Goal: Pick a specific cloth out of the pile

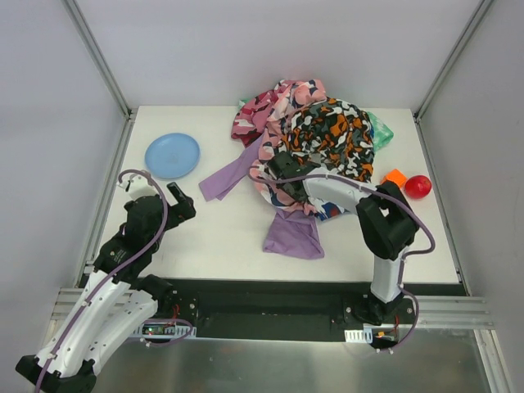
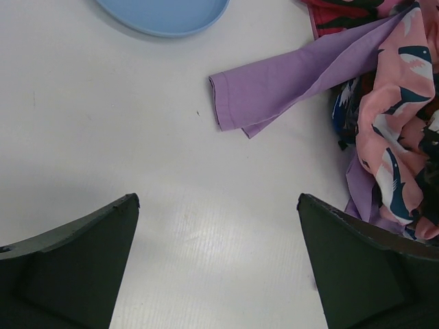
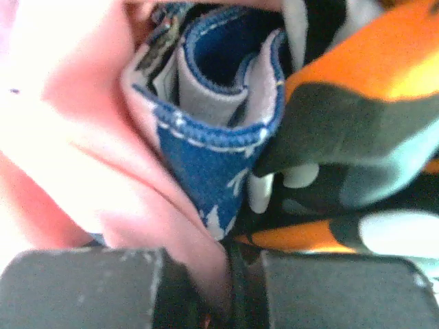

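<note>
Item one, my left gripper point(image 2: 216, 267): released, jaws spread wide, hanging over bare table point(image 1: 221, 237) near the left edge, holding nothing. Item two, my right gripper point(image 3: 223, 284): pushed into the near-left flank of the pile point(image 1: 311, 139), fingers drawn almost together with a thin fold of pink fabric point(image 3: 89, 157) pinched between them; I judged that a clench on the pink, not on the wanted piece. Beside that fold in the right wrist view lay a blue printed hem point(image 3: 219, 157) and the black-orange-white cloth point(image 3: 343, 130). A bit of lilac showed there, at the upper left corner. Item three, the cloth point(image 1: 293, 236): plain lilac, not yet out. One flap lay flat on the table in front of the pile, and a long sleeve-like end point(image 2: 274, 89) ran out to the left toward the blue plate point(image 1: 172, 155); its middle was buried under the patterned pieces, and my right arm crossed over it. Sundries: a green piece point(image 1: 381, 129) at the far right of the heap, an orange block point(image 1: 395, 176) and a red ball point(image 1: 417, 186) just beside each other to the right. Progress, as I reckoned it: early. The pile had been entered, but the lilac piece was not in either gripper; left to do were releasing the pink, taking an exposed lilac end and drawing it clear.
</note>
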Robot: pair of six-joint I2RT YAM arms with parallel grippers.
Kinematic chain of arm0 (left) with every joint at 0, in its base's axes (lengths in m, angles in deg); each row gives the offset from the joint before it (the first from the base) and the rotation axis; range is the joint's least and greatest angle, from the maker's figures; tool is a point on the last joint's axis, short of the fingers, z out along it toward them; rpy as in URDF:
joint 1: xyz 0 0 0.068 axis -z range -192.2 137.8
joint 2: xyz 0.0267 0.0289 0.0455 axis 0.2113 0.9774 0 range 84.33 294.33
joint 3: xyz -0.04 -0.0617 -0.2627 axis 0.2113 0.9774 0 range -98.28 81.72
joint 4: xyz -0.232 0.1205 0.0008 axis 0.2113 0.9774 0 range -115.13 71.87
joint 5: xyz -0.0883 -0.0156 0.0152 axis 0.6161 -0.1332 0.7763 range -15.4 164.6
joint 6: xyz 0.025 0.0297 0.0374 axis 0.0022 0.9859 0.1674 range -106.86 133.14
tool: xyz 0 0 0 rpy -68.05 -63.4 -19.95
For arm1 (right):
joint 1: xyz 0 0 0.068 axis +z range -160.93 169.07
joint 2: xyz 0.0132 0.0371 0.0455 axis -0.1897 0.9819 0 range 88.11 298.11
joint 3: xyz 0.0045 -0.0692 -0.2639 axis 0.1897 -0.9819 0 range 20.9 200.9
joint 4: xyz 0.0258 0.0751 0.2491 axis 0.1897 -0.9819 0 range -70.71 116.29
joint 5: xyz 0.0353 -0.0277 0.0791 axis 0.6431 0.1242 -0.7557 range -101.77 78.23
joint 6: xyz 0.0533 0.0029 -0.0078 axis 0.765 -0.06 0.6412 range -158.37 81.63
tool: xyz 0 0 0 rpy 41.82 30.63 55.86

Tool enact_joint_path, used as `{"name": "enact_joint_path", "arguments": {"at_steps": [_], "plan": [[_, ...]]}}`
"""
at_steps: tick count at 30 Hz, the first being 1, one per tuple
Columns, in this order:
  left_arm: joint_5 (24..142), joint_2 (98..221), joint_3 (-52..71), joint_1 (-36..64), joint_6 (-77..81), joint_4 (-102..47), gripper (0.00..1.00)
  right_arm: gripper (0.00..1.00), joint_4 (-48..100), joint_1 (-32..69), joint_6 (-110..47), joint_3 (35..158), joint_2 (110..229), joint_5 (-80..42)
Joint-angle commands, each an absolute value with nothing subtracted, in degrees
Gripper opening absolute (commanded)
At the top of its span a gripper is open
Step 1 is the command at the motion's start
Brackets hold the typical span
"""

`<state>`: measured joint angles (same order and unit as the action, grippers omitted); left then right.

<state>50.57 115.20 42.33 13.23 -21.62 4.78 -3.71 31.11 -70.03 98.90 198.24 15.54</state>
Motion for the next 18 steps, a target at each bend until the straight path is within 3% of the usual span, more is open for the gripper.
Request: {"name": "enact_joint_path", "arguments": {"at_steps": [1, 5, 10, 18], "plan": [[53.41, 115.79, 41.47, 13.11, -21.4, 3.7, 0.99, 0.01, -1.58, 30.29, -68.42, 101.33, 187.73, 14.17], [55.52, 118.6, 40.86, 13.11, -20.0, 1.24, 0.99, 0.01, 4.39, 29.94, -71.23, 102.2, 178.48, 12.48], [59.74, 123.17, 40.15, 13.11, -18.42, -3.67, 0.99, 0.01, 8.7, 24.07, -72.2, 109.05, 176.09, 16.71], [69.31, 135.64, 35.24, 13.11, -13.5, -12.46, 0.99, 0.01, 12.76, 4.47, -59.22, 127.48, 191.35, 3.7]]}}
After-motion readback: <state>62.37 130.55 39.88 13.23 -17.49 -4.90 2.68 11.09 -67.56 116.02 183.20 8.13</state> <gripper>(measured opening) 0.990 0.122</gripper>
